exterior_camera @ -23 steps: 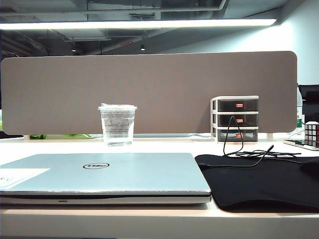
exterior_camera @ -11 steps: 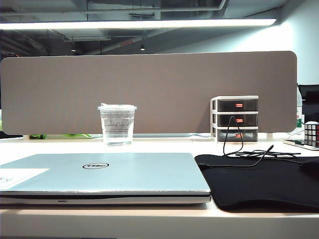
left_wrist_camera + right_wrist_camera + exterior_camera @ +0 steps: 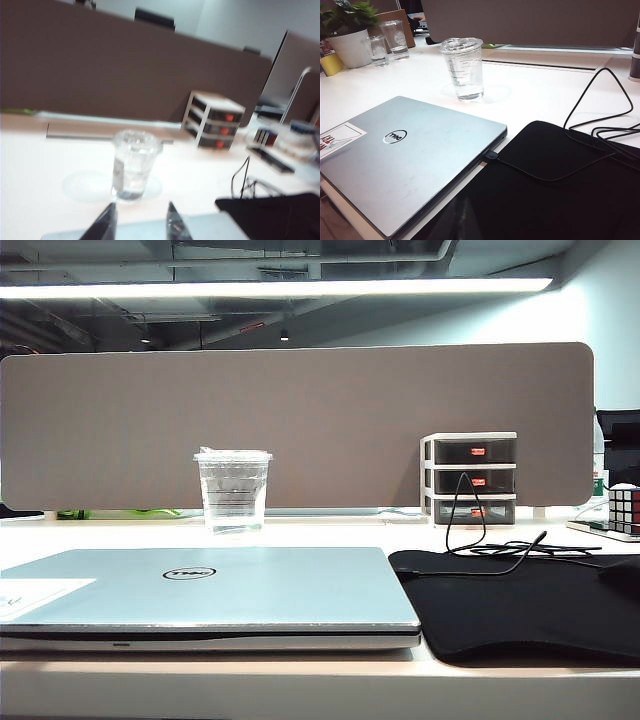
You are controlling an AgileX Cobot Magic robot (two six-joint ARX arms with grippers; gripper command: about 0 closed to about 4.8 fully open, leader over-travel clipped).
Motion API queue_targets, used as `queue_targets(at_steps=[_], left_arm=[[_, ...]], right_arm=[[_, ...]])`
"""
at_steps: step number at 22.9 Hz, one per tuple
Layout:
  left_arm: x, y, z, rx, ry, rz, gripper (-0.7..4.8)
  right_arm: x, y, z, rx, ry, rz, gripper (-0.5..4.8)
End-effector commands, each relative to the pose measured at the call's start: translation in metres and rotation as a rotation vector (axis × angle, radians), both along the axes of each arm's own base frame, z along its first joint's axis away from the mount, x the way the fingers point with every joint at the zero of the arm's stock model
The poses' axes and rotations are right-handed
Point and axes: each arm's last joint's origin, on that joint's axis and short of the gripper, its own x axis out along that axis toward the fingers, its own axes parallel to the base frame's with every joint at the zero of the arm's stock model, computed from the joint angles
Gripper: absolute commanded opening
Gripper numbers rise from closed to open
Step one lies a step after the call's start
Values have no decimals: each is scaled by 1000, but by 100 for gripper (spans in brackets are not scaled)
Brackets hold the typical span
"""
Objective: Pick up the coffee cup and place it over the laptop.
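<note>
The closed silver laptop (image 3: 205, 595) shows a round black Dell logo on its lid and a white sticker at one corner. The coffee cup (image 3: 233, 490), printed with thin lines, stands upright on the white desk (image 3: 330, 533) behind the laptop, before a brown partition (image 3: 300, 420). The left gripper (image 3: 137, 225) hovers high, well short of the laptop's far edge, jaws parted and empty, not yet near the cup. The right gripper is shut, seen against the black mat

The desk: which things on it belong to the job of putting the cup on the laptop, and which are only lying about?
For the job:
- clear plastic coffee cup with sealed top
- closed silver Dell laptop
- left gripper, jaws apart, aimed at the cup

Lying about:
- black fabric mat
- black cable
- small drawer unit
- colourful puzzle cube
</note>
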Motion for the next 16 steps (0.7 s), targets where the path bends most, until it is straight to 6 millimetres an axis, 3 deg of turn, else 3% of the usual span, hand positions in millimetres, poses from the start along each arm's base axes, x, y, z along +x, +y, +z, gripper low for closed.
queue_targets(at_steps=[1,3,7,12,16], left_arm=[[12,-3,11,107,-7,-11,171],[24,-6,15,148,3,-27,260],[53,-11,12,174,77,-48,374],[86,-13,-2,204,76,-130,382],[112,11,-10,187,85,-163,382]], right_arm=[[0,0,-1,1,-9,2,-6],[0,0,-1,1,-9,3,-6],[0,0,-1,2,-9,6,-6],[0,0,-1,2,-7,6,-6],[0,0,-2,1,6,6,-6]])
